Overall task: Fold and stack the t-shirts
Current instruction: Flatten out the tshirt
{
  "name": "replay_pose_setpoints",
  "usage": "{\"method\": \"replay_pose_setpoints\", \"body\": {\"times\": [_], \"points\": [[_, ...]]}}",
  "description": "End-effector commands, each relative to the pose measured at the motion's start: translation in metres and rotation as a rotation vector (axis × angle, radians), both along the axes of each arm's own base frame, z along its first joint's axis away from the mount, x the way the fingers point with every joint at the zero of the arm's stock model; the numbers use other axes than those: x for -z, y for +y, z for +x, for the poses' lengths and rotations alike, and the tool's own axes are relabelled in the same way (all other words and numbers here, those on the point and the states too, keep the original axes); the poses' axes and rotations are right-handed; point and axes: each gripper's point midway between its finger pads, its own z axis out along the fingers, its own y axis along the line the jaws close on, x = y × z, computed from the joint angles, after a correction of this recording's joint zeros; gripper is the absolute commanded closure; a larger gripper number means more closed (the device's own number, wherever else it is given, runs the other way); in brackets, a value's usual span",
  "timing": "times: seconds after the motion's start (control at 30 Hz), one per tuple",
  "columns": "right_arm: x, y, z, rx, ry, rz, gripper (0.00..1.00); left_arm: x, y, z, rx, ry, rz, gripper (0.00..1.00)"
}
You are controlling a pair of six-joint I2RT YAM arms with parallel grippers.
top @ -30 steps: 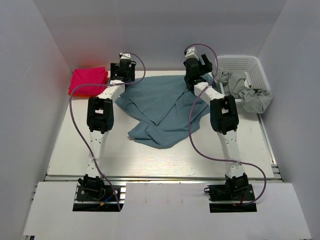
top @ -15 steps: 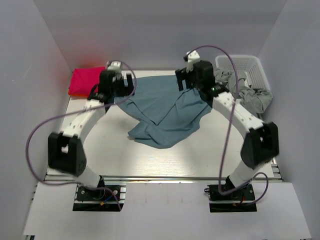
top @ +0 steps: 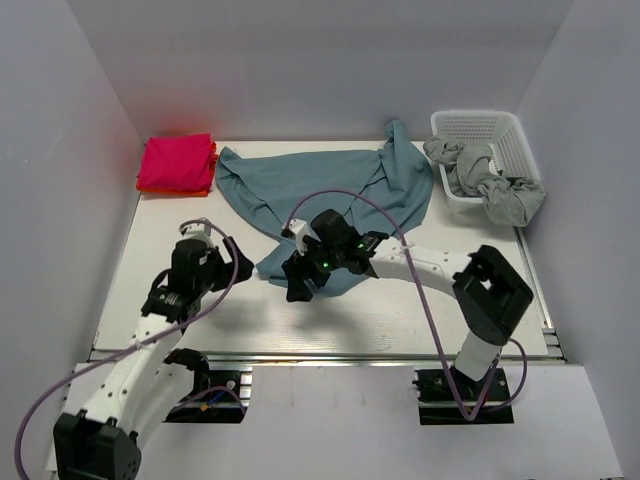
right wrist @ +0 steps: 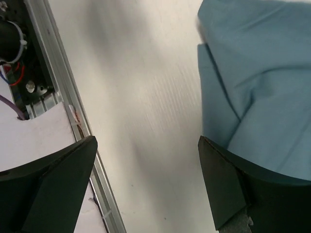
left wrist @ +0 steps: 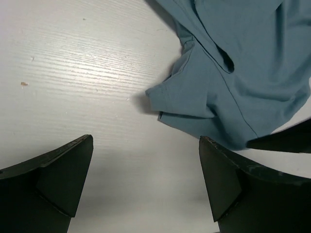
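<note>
Teal-blue t-shirt [top: 330,185] lies unfolded on the far half of the table [top: 420,315]. Its body is spread wide from far left to far right. One rumpled lobe hangs down toward mid-table, and a corner at far right is bunched up beside the white basket [top: 480,118].

Left gripper [top: 232,264] is low over bare table, just left of that rumpled lobe, with jaws wide apart and holding nothing. In the left wrist view [left wrist: 146,141] the shirt's [left wrist: 228,73] folded edge sits just beyond the fingertips, not touching them.

Right gripper [top: 298,284] is at the near edge of the same lobe, with jaws also spread and empty. In the right wrist view [right wrist: 147,141] cloth [right wrist: 262,87] fills the right side above the right finger [right wrist: 233,184]. The left finger [right wrist: 53,179] is over bare table, near the aluminium rail [right wrist: 63,107].

Pink t-shirt [top: 177,160] is folded in the far left corner, on top of an orange one [top: 172,190] of which only the edge shows.

Grey t-shirts [top: 500,192] are crumpled in the basket and spill over its near rim.
</note>
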Motion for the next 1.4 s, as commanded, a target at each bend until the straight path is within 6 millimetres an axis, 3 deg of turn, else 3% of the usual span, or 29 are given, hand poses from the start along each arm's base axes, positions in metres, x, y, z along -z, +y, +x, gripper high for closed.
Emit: {"method": "replay_pose_setpoints", "body": {"times": [0.0,0.07,0.37,0.53,0.7,0.87,0.9,0.97,1.03,1.13,1.2,1.23,1.3,1.33,1.37], "points": [[0.013,0.013,-0.005,0.023,0.068,-0.025,0.10,-0.006,0.005,-0.006,-0.067,-0.037,-0.050,0.00],[0.026,0.020,-0.012,0.000,0.093,-0.041,0.10,-0.004,0.010,-0.009,-0.085,-0.033,-0.035,0.00],[0.049,0.022,0.028,0.166,-0.030,-0.120,0.10,0.003,0.012,-0.008,-0.094,-0.015,-0.024,0.00],[0.055,0.023,0.027,0.156,-0.024,-0.113,0.10,0.001,0.010,-0.007,-0.087,-0.022,-0.031,0.00],[0.078,0.022,0.026,0.156,0.008,-0.160,0.11,0.003,0.010,-0.007,-0.087,-0.014,-0.029,0.00],[0.094,0.013,0.012,0.136,0.060,-0.217,0.28,0.005,0.010,-0.007,-0.087,-0.005,-0.026,0.00],[0.092,0.011,0.008,0.125,0.072,-0.211,0.37,0.005,0.007,-0.008,-0.075,-0.002,-0.035,0.00],[0.104,-0.004,-0.004,0.127,0.105,-0.252,0.46,0.001,0.001,-0.004,-0.037,-0.024,-0.044,0.00],[0.110,-0.021,-0.017,0.124,0.124,-0.287,0.47,0.002,-0.009,-0.002,0.033,-0.034,-0.057,0.00],[0.120,-0.043,-0.019,0.163,0.094,-0.355,0.49,-0.002,-0.033,0.001,0.189,-0.081,-0.100,0.00],[0.124,-0.050,-0.018,0.177,0.069,-0.380,0.52,0.010,-0.043,0.001,0.258,-0.058,-0.110,0.00],[0.123,-0.051,-0.017,0.185,0.065,-0.384,0.61,0.011,-0.049,0.002,0.298,-0.064,-0.115,0.00],[0.126,-0.055,-0.016,0.183,0.055,-0.400,0.70,0.034,-0.051,0.002,0.315,0.013,-0.093,0.00],[0.125,-0.056,-0.016,0.185,0.051,-0.406,0.88,0.038,-0.055,0.001,0.330,0.034,-0.097,0.00],[0.128,-0.058,-0.017,0.188,0.041,-0.417,0.94,0.040,-0.055,0.004,0.344,0.039,-0.078,0.00]]}}
